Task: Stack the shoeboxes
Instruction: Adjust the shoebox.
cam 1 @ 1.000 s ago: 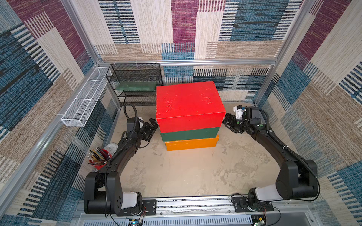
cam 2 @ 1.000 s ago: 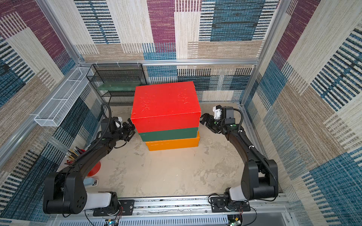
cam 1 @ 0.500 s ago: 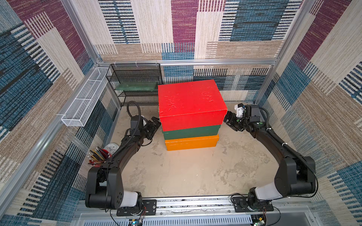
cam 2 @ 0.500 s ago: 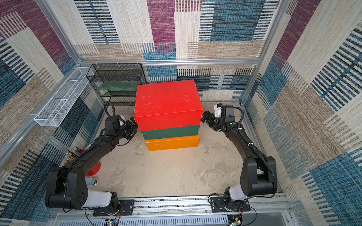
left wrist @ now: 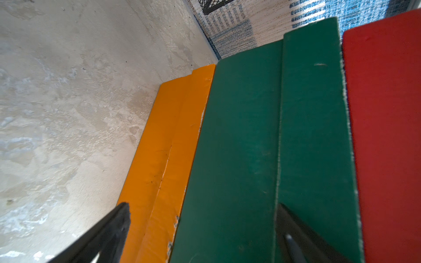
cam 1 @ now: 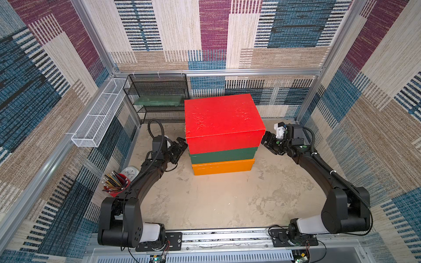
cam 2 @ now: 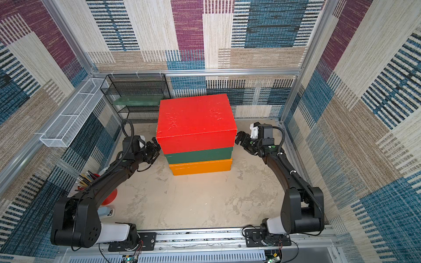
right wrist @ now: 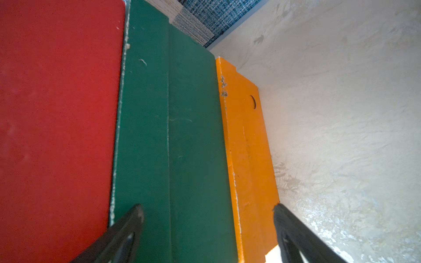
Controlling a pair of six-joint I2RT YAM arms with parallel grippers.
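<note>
Three shoeboxes stand in one stack at the back middle of the floor in both top views: the red shoebox [cam 1: 223,118] [cam 2: 196,120] on top, the dark green shoebox [cam 1: 223,154] [cam 2: 198,154] under it, the orange shoebox [cam 1: 223,167] [cam 2: 200,167] at the bottom. My left gripper [cam 1: 181,145] [cam 2: 156,145] is open at the stack's left end. In the left wrist view its jaws [left wrist: 201,207] span the green [left wrist: 239,136] and orange [left wrist: 164,148] end faces. At the right end my right gripper [cam 1: 265,141] [cam 2: 239,139] [right wrist: 207,206] is open in the same way, holding nothing.
A black mesh shelf [cam 1: 157,91] holding a flat green board [cam 1: 159,100] stands at the back left, close to the red box. A white wire basket [cam 1: 98,118] hangs on the left wall. A red pencil cup [cam 1: 116,184] sits beside the left arm.
My left gripper has hardly moved and is still at the stack's left end. The red and green shoeboxes have shifted slightly right. The right gripper has hardly moved.
</note>
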